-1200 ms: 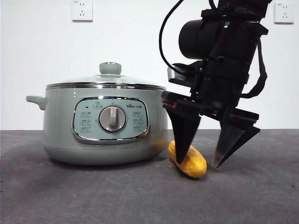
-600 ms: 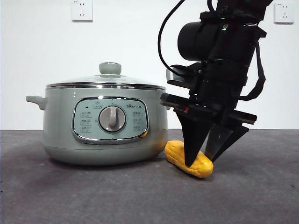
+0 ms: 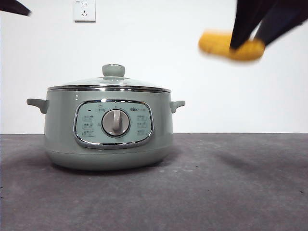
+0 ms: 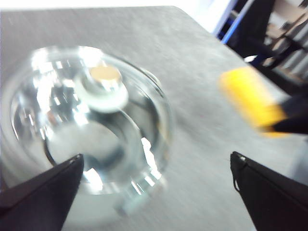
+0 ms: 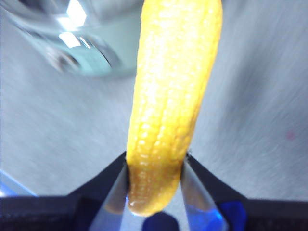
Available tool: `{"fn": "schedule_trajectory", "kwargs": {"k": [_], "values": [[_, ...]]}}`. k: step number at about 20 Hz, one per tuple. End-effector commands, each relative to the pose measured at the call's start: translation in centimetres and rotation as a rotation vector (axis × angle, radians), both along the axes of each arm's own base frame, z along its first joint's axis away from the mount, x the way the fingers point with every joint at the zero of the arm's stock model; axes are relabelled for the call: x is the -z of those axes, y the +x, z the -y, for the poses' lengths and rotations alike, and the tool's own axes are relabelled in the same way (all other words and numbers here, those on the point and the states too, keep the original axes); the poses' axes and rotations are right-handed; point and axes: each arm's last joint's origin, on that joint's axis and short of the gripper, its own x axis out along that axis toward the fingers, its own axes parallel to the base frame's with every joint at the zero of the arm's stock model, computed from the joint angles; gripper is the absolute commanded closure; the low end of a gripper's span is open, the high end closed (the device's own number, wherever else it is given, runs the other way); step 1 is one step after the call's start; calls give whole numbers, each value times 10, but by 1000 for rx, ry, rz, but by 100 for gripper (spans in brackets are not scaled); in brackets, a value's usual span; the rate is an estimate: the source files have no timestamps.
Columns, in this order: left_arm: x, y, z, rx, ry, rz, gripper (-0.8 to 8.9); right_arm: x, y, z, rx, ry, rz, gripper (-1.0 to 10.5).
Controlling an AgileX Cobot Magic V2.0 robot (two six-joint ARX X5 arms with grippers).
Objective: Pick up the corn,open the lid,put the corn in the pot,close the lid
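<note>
The table [image 3: 231,192], a dark grey mottled surface, runs the full width of the front view and meets a white wall [image 3: 159,48] that carries a socket [image 3: 84,10] near the top; the pot [image 3: 108,130] stands on the table toward its left side in the front view, control panel and silver dial [image 3: 115,122] facing the camera, a small handle showing at each side; the lid [image 3: 109,83] sits shut on the pot's rim, its sage-green knob [image 3: 113,70] upright and capped in silver; in the left wrist view the same lid [image 4: 86,120] shows from above as blurred glass full of reflections.

The right gripper [image 3: 250,43] hangs high in the air to the right of the pot, well clear of the table, its two dark jaws clenched on the corn [image 3: 231,45]; the cob lies roughly level, blurred, sticking out to the left of the jaws; the right wrist view shows the jaws pinching one end of the corn [image 5: 171,101], the rest reaching out away from them with the pot blurred beyond.

The left gripper [image 4: 154,192] hovers above the pot and lid, jaws spread wide and released, holding nothing; in the front view only a black tip [image 3: 13,6] shows at the top left corner; its wrist view also catches the corn [image 4: 250,98] off to one side, blurred.
</note>
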Motion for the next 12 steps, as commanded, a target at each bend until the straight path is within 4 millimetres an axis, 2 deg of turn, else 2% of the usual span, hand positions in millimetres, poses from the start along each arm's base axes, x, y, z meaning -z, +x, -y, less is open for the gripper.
{"fn": "schedule_trajectory", "kwargs": {"k": [1, 6, 9, 12], "values": [[4, 17, 16, -30, 62, 60, 252, -17, -19, 13, 3, 47, 71, 959], [20, 54, 60, -98, 256, 191, 251, -29, -47, 33, 22, 85, 97, 959], [28, 77, 81, -111, 393, 228, 252, -28, -53, 37, 22, 70, 75, 959], [36, 102, 94, -109, 427, 196, 252, -27, -56, 39, 23, 56, 55, 959]]}}
